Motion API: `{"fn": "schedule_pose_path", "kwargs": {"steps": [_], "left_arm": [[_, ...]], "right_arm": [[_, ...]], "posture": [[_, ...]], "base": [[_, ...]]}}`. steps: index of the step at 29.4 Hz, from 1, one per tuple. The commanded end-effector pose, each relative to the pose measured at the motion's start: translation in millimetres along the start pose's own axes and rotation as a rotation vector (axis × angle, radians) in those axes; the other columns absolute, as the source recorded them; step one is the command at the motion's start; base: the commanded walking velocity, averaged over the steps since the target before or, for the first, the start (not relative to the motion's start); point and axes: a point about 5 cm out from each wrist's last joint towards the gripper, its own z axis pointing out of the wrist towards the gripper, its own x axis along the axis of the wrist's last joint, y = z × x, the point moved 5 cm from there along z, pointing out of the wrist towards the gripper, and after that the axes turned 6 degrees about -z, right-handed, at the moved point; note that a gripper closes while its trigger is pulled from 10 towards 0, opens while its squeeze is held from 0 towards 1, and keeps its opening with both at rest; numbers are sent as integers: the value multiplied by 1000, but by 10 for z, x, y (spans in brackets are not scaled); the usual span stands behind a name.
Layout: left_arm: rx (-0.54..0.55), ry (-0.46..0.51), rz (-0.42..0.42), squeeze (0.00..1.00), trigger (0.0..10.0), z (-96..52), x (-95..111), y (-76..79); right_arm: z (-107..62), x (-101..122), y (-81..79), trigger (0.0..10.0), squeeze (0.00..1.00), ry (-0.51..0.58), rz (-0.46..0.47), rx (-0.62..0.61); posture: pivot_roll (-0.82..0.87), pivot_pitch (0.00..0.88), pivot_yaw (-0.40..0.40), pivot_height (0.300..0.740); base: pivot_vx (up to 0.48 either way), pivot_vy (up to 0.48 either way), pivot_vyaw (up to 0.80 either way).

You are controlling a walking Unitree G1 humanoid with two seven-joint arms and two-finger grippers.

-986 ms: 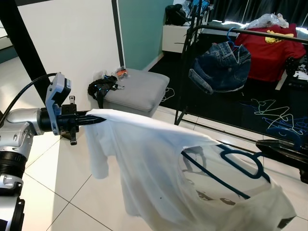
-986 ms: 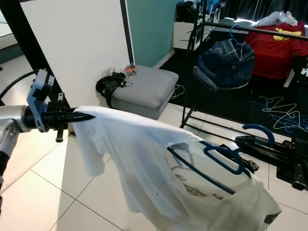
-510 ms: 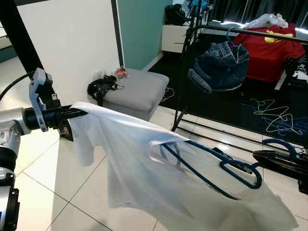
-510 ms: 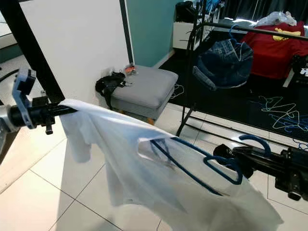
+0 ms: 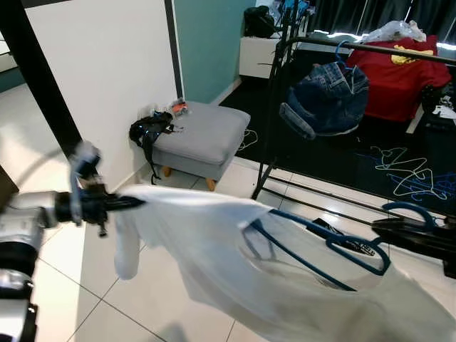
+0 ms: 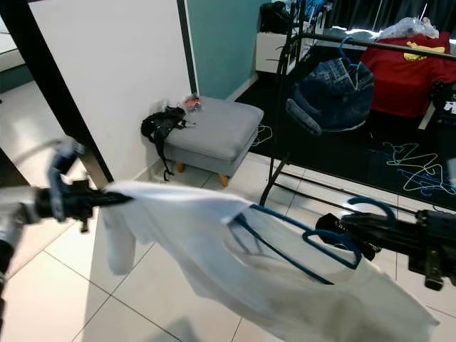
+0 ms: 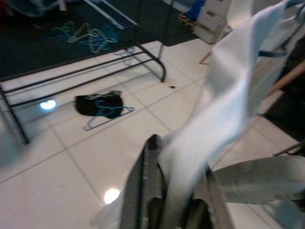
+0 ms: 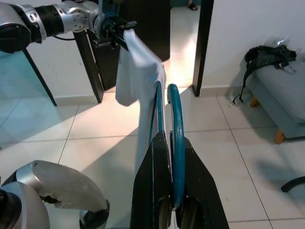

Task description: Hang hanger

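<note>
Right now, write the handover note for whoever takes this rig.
Left end effector: shut on the white shirt's sleeve end, held out to the left.
Right end effector: shut on the blue hanger by its hook; the hanger sits inside the shirt's neck.
The shirt is stretched between both arms above the tiled floor.
Garment rack stands ahead, with jeans on it and a red shirt behind it.
Done: shirt on hanger. Left: hook it on the rack.
</note>
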Motion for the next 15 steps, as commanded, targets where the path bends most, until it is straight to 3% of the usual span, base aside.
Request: {"fn": "schedule_pose_path", "kwargs": {"steps": [1,2,3,5,12,14,15], "left_arm": [[-72,16,-15,1000,10000,104,19,106],[-72,16,-15,1000,10000,104,19,106],[-196,16,-25,1000,10000,205,23,307],[-226,13,-20,1000,10000,215,29,357],[-197,-12,55,1000,10000,52,163,296],[-216,14,134,1000,10000,16,386,350],[-216,14,134,1000,10000,16,386,350]], "right_arm": [[55,3,-36,0,0,-39,-41,33],[55,3,-36,0,0,-39,-41,33],[133,-46,-52,0,0,-99,-71,71],[156,-56,-58,0,0,-115,-80,84],[187,-87,-63,0,0,-158,-104,113],[244,-111,-65,0,0,-171,-120,139],[244,-111,-65,0,0,-171,-120,139]], "posture": [[-48,54,24,740],[-48,54,24,740],[-55,53,20,740],[-55,53,20,740],[-52,51,17,740],[-39,47,12,740],[-39,47,12,740]], "base": [[0,0,0],[0,0,0],[0,0,0],[0,0,0],[0,0,0],[0,0,0],[0,0,0]]}}
